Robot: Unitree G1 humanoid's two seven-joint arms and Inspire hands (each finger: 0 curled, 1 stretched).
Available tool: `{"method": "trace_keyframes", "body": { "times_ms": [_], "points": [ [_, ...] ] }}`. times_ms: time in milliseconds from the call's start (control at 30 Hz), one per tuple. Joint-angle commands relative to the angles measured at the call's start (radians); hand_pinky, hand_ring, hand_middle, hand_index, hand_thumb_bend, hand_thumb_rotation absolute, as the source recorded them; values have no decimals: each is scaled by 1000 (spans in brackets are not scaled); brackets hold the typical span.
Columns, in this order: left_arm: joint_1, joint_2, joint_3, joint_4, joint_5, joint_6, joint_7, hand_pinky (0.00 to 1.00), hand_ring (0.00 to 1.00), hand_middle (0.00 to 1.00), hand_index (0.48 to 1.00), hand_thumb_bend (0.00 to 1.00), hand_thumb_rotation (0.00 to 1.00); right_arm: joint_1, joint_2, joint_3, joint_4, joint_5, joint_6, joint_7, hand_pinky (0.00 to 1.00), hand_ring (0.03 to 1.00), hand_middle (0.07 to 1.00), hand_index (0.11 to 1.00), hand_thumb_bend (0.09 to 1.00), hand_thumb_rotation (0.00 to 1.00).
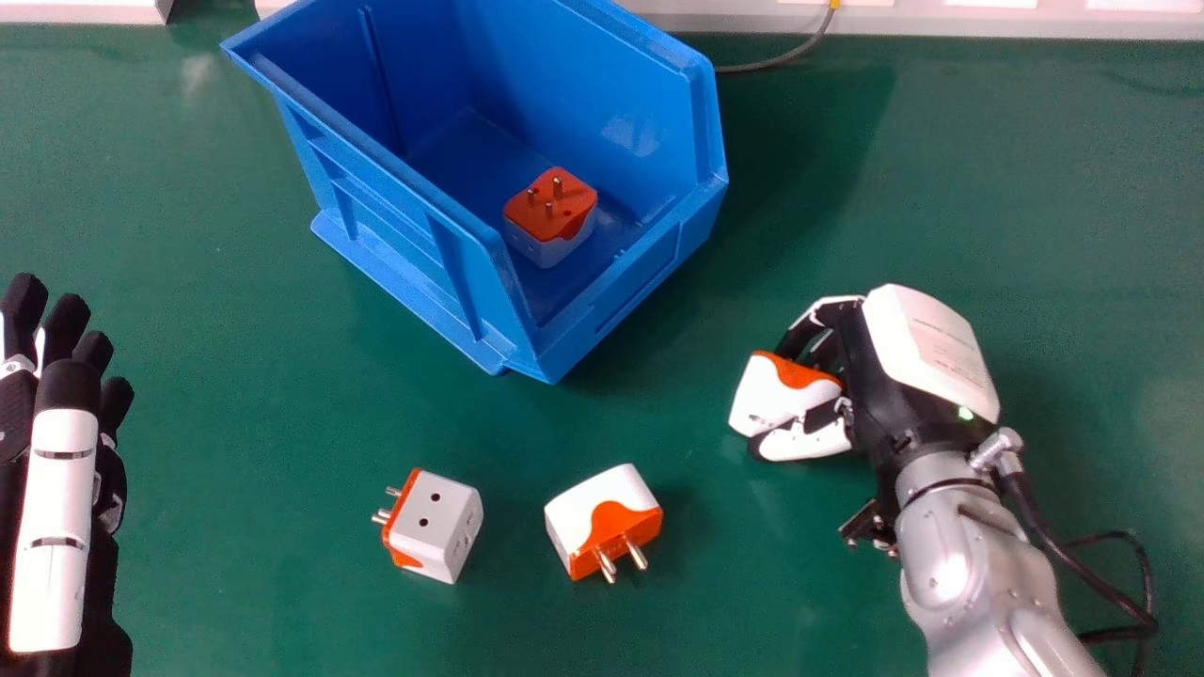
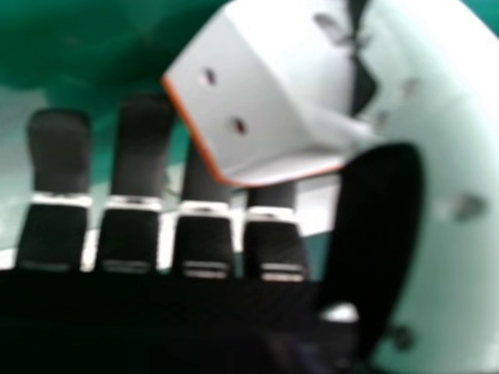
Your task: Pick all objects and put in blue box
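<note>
On the right of the head view, my right hand [image 1: 870,376] has its fingers and thumb curled round a white and orange plug adapter [image 1: 773,393] low over the table. In the right hand view that adapter [image 2: 257,93] lies between the fingers of my hand [image 2: 207,226] and its thumb. The blue box [image 1: 602,324] holds one adapter [image 1: 550,216] with its pins up. Two more adapters rest on the table in front of the box: one [image 1: 435,525] with pins pointing left, another [image 1: 602,522] with pins toward the near edge. At the left edge, my left hand [image 1: 66,442] is open, fingers straight.
The green table [image 1: 282,404] extends around the box. A thin cable [image 1: 781,58] runs behind the box at the far edge, beside a white ledge [image 1: 941,21]. A black cable [image 1: 1082,569] loops beside my right forearm.
</note>
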Motion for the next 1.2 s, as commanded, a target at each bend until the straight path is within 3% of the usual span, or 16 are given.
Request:
{"method": "trace_keyframes", "body": {
  "times_ms": [0,133,233,367,633,700,833,1000,1167],
  "points": [
    [8,-5,-1,-25,6,-10,6,1000,1000,1000,1000,492,1000,-6,-25,4,-46,-35,11,14,302,425,522,540,491,0],
    [10,-8,-5,-31,9,-6,10,1000,1000,1000,1000,504,1000,-7,-44,13,-55,-50,8,38,295,416,508,544,490,0],
    [12,-3,-5,-29,20,-11,7,1000,1000,1000,1000,517,1000,-7,-56,17,-55,-55,1,46,297,411,491,546,490,0],
    [12,-9,-8,-33,28,-8,16,1000,1000,1000,1000,525,1000,-12,-62,16,-49,-49,-11,49,303,411,484,546,491,0],
    [15,-8,-11,-30,24,-9,14,1000,1000,1000,1000,542,1000,-8,-72,13,-54,-47,-20,53,303,410,470,554,489,0],
    [14,-10,-13,-30,26,-11,16,1000,1000,1000,1000,548,1000,-4,-75,13,-57,-52,-21,48,300,410,471,558,487,0],
    [18,-13,-20,-40,22,4,25,1000,1000,1000,1000,558,1000,6,-80,10,-73,-52,-25,42,300,411,471,560,487,0],
    [18,-11,-27,-44,28,5,29,1000,1000,1000,1000,575,1000,24,-83,-3,-132,-43,-6,75,301,411,468,560,486,0],
    [10,-8,-30,-28,38,-10,27,1000,1000,1000,1000,578,1000,42,-98,1,-186,-59,-7,92,303,413,467,558,487,0]
  ]
}}
